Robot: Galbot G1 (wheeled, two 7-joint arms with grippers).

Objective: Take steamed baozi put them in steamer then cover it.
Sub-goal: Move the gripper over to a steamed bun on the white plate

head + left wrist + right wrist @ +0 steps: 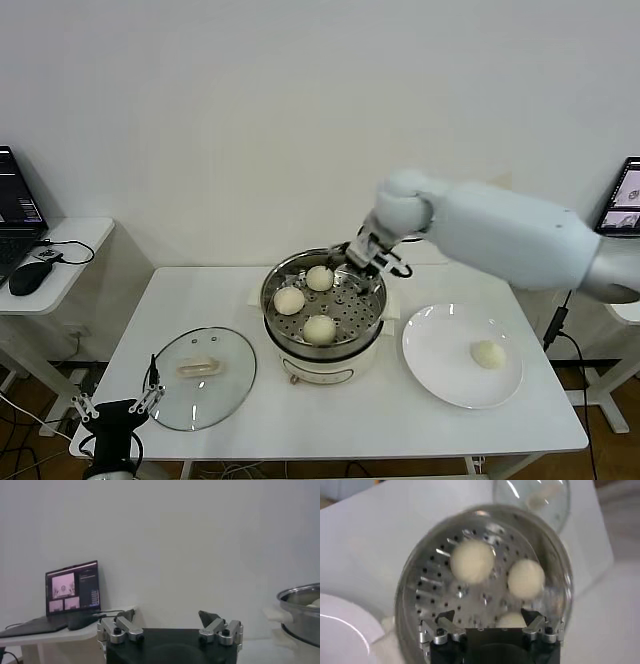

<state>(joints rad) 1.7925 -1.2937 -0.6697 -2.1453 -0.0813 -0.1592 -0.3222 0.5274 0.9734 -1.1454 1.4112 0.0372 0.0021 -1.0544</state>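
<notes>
Three buns in pot: buns [319,278] [289,300] [319,328] lie on the holed tray of the steamer [275,322], mid-table.
Fourth bun: bun [487,353] on the white plate [430,365], right side.
Lid: lid [200,377] flat near the front-left edge.
Right gripper: right gripper [358,262] above the steamer's back rim, fingers wide, holding nothing.
Left gripper: left gripper [115,404] at the front-left corner, fingers wide, empty.

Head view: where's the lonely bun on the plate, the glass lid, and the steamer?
bun on the plate [487,353], head view, middle of its top.
glass lid [200,380], head view, on the glass beside the handle.
steamer [272,314], head view, steel rim.
</notes>
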